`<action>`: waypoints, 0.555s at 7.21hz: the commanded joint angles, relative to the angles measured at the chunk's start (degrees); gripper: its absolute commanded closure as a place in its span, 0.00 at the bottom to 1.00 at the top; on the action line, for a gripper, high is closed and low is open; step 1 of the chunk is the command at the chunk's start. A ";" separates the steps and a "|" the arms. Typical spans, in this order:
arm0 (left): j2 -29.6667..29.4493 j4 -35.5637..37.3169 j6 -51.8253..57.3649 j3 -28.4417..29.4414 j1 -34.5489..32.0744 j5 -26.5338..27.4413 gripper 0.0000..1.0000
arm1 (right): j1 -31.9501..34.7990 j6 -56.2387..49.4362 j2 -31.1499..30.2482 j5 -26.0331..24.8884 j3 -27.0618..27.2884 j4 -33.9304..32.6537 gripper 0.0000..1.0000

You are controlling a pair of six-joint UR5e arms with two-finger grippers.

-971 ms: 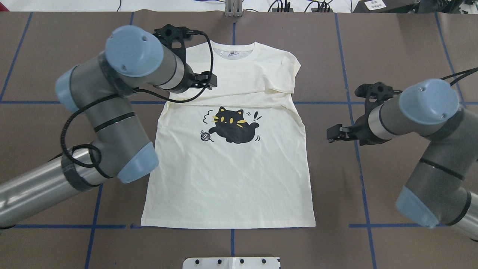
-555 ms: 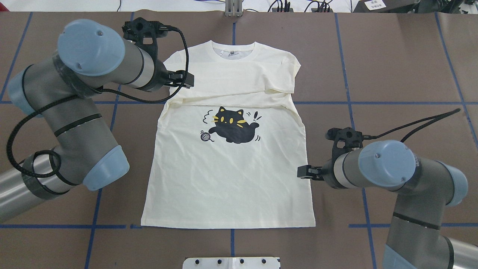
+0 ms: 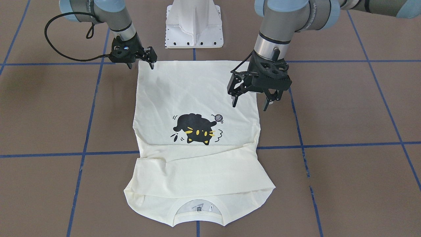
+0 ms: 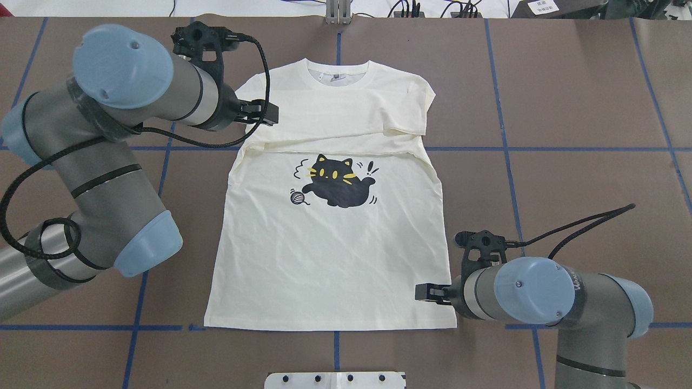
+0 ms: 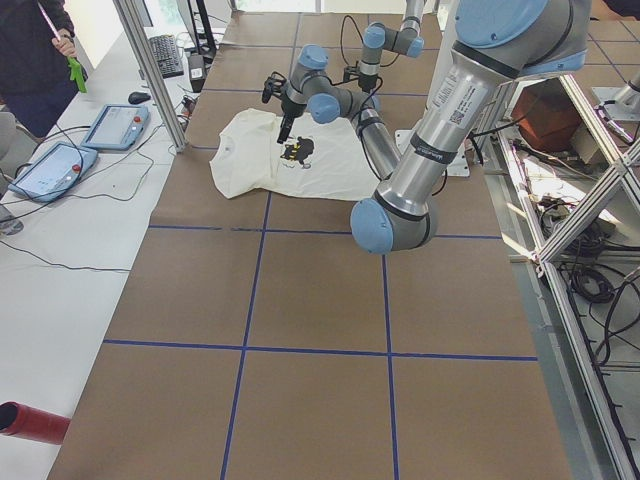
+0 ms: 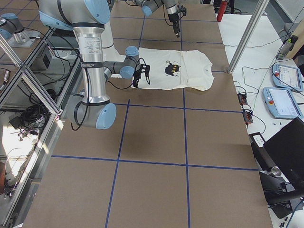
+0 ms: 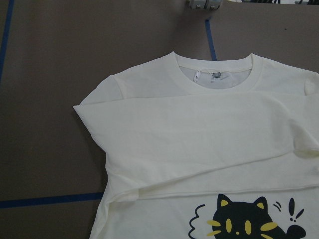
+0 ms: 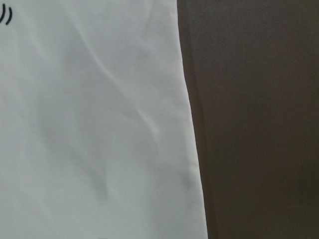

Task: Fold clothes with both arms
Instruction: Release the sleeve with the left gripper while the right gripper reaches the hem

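Note:
The cream T-shirt [image 4: 330, 254] lies flat on the brown table, cat print [image 4: 338, 181] up, collar far from the robot, both sleeves folded across the chest. My left gripper [image 4: 268, 113] is open and empty, raised above the shirt's left shoulder; in the front view [image 3: 250, 103] its fingers stand spread. My right gripper [image 4: 424, 292] is open and empty, low over the hem's right corner, also seen in the front view [image 3: 141, 65]. The left wrist view shows collar and folded sleeves [image 7: 199, 129]. The right wrist view shows the shirt's side edge [image 8: 189, 149] close up.
The white pedestal base [image 3: 194, 26] stands just behind the hem. Blue tape lines [image 4: 503, 148] grid the brown table. Teach pendants [image 5: 60, 165] and a person [image 5: 30, 50] are beyond the table's far side. Metal frame posts [image 6: 242, 38] stand there.
My left gripper has risen a little and shifted outward near the left shoulder. My right gripper has swung from beside the shirt's right edge toward the robot, to the hem's right corner.

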 commanded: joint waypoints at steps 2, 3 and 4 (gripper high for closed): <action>0.00 0.00 0.02 -0.30 0.00 -0.03 0.00 | -1.79 1.43 -0.18 0.38 -0.22 -0.30 0.04; 0.00 0.00 0.02 -0.39 -0.09 -0.03 0.00 | -1.97 2.13 -0.19 0.64 -0.22 -0.30 0.08; 0.00 0.00 0.02 -0.39 -0.09 0.06 0.00 | -1.97 2.23 -0.71 0.99 -0.13 -0.30 0.16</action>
